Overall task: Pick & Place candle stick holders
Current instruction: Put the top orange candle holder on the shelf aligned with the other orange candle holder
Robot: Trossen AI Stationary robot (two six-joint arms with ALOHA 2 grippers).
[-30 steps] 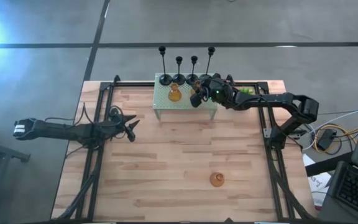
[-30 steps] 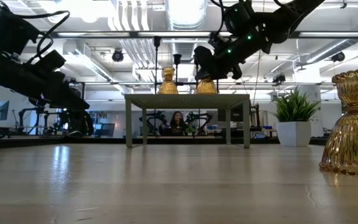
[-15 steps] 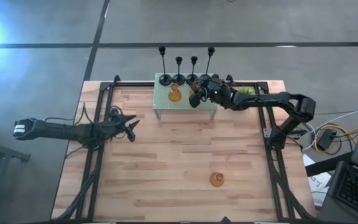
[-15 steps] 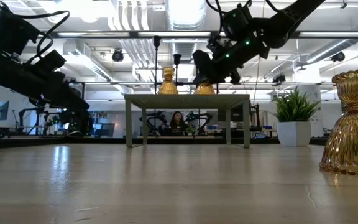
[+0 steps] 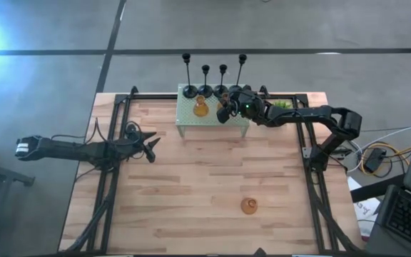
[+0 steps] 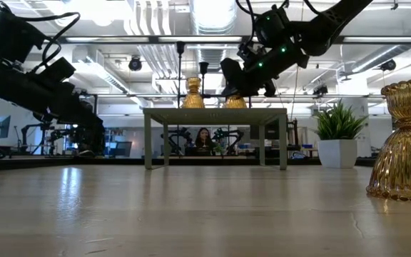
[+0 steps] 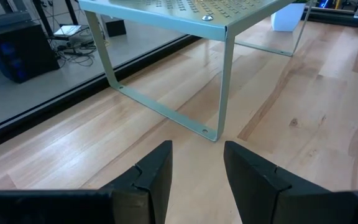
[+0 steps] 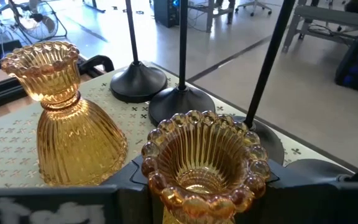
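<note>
Bare wooden table [image 5: 191, 185] in front, shelf [image 5: 188, 114] crowded with candle stick holders [image 5: 213, 75]

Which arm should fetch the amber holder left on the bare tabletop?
Right, probably. That amber holder lies on the right half of the table. But the right gripper is shut on another amber holder at the raised shelf. The left gripper waits open, far left.

The light wooden plank table [image 5: 191, 193] carries a low pale-green perforated metal stand [image 5: 188, 114] at the middle of its far edge. One squat amber glass candle holder [image 5: 248, 206] sits directly on the planks near the front edge, right of centre. A small green plant in a white pot [image 6: 338, 143] stands by the far right corner, beside the stand.
</note>
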